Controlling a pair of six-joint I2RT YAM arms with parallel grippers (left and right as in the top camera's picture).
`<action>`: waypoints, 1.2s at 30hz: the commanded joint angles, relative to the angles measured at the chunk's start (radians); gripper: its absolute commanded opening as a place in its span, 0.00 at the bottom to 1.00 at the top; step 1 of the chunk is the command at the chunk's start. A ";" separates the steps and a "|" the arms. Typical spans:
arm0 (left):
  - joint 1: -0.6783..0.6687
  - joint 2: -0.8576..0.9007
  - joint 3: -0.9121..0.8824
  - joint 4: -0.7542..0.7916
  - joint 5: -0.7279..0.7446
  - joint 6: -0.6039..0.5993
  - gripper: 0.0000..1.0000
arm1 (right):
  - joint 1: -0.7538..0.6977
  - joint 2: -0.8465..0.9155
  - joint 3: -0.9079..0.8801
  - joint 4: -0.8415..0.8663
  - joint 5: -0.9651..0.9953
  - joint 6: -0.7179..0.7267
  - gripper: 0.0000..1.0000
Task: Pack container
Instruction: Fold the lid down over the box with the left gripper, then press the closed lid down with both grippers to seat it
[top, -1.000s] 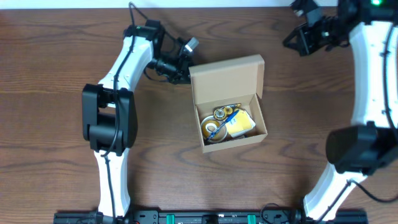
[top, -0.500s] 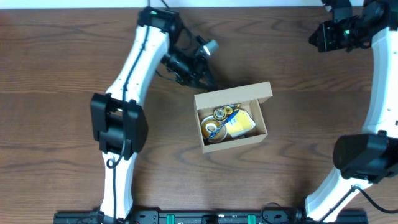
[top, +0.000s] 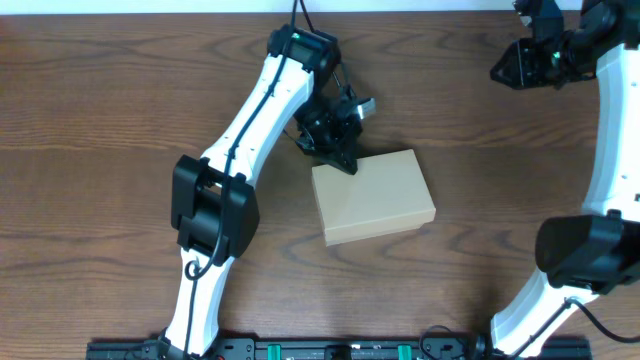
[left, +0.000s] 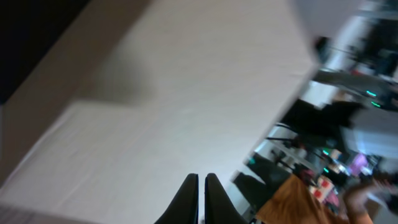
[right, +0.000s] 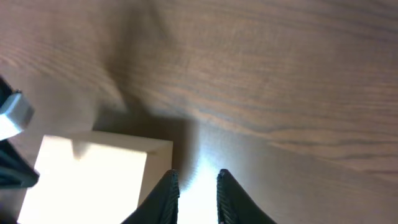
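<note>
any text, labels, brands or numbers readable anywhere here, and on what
No text can be read in any view.
box: plain tan lid, no print or label.
table: bare wood grain, no markings.
clutter behind, in the left wrist view: too blurred to read.

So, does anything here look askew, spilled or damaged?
Nothing stands out. The container lies closed with its lid flat, only turned a little on the table. Nothing is spilled around it. The left pincer, shut, is at its far left corner.
</note>
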 joint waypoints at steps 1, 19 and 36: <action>-0.007 -0.014 0.009 -0.002 -0.203 -0.198 0.06 | 0.040 -0.003 0.011 -0.024 -0.009 0.006 0.21; -0.101 -0.140 0.003 -0.081 -0.523 -0.409 0.06 | 0.445 0.014 -0.298 -0.155 0.251 0.131 0.01; -0.174 -0.416 -0.560 0.267 -0.604 -0.533 0.06 | 0.476 -0.124 -0.460 -0.092 0.247 0.178 0.02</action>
